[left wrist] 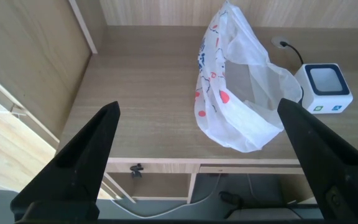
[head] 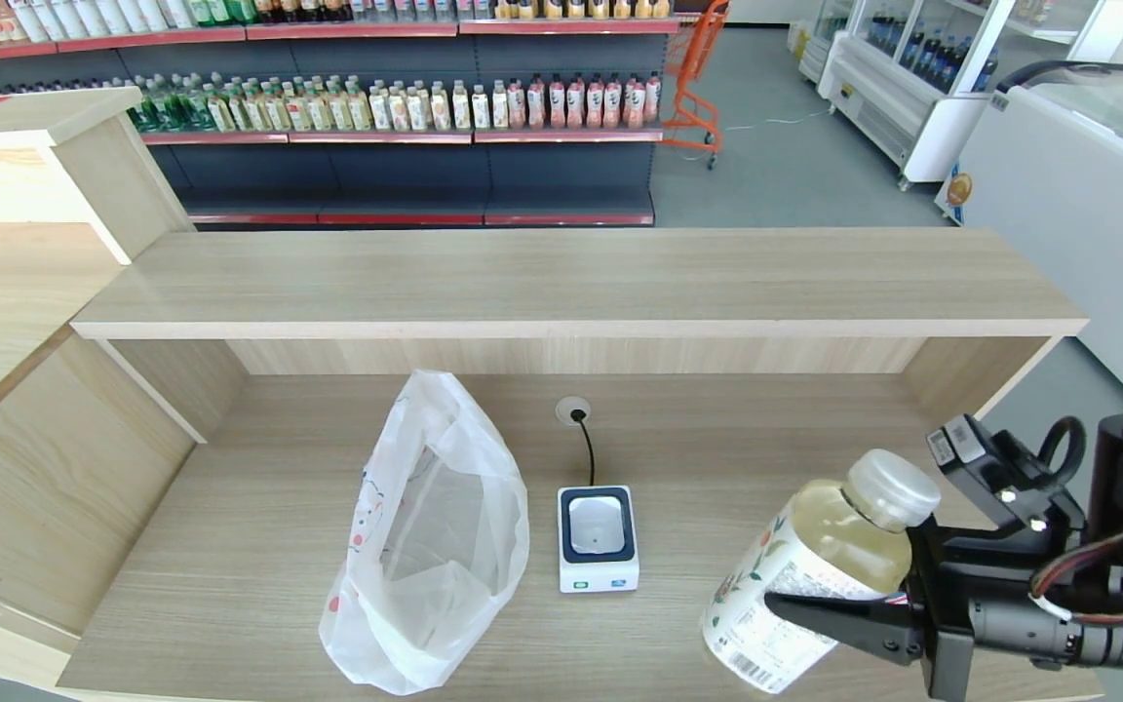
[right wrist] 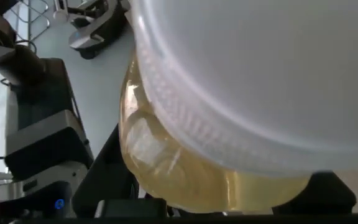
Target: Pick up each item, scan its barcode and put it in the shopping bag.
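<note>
My right gripper [head: 878,600] is shut on a bottle [head: 815,575] of pale yellow drink with a white cap and a printed label, held tilted above the counter's near right part. The bottle's cap and shoulder [right wrist: 241,93] sit very close in the right wrist view. A white barcode scanner [head: 598,538] with a dark-rimmed window lies on the counter to the bottle's left. Left of the scanner stands an open white plastic shopping bag [head: 430,536]. My left gripper [left wrist: 197,162] is open, hanging off the counter's near edge, with the bag [left wrist: 241,93] and scanner [left wrist: 325,87] beyond it.
The wooden counter [head: 250,546] has a raised shelf [head: 571,283] along its back and side panels at left and right. The scanner's black cable [head: 586,444] runs to a round port [head: 573,409] near the back wall. Store shelves with bottles and freezers stand behind.
</note>
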Available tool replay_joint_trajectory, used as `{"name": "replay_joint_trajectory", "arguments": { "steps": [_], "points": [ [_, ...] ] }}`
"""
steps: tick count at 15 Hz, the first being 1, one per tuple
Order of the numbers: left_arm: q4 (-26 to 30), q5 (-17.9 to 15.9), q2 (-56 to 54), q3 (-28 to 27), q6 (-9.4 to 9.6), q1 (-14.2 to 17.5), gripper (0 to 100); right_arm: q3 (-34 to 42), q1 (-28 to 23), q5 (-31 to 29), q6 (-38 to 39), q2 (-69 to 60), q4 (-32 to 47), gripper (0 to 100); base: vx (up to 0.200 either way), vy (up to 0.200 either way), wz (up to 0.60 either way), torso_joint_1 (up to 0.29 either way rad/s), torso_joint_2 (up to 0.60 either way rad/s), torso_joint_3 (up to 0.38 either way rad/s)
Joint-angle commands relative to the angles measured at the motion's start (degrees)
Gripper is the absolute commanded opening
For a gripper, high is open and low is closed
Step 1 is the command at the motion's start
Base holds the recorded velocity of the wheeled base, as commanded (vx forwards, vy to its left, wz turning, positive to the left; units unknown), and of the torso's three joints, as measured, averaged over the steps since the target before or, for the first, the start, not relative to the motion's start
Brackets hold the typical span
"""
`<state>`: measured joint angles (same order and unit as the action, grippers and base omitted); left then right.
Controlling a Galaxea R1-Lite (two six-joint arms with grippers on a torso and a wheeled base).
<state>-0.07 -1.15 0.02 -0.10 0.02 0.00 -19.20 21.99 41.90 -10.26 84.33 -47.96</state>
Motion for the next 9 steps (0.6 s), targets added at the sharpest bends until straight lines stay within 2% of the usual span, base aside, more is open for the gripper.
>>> {"name": "replay_joint_trajectory", "arguments": {
  "steps": [1,4,9],
  "points": [
    [-0.01,-0.08,-0.02,0.01,-0.02,0.00,100,-1.89,-9.60,-0.24,-9.77,11.55,-4.43,0,0.000,0.000,0.00,0.000,0.00,0.000],
    [0.07,0.00,-0.02,0.01,0.06,0.00,100,-8.13,-12.24,-0.15,-13.55,22.36,-11.28,0,0.000,0.000,0.00,0.000,0.00,0.000],
    [-0.01,0.00,-0.02,0.01,0.06,0.00,100,-15.08,-9.25,1.78,-21.64,34.76,-25.69,0,0.000,0.000,0.00,0.000,0.00,0.000]
  ]
}}
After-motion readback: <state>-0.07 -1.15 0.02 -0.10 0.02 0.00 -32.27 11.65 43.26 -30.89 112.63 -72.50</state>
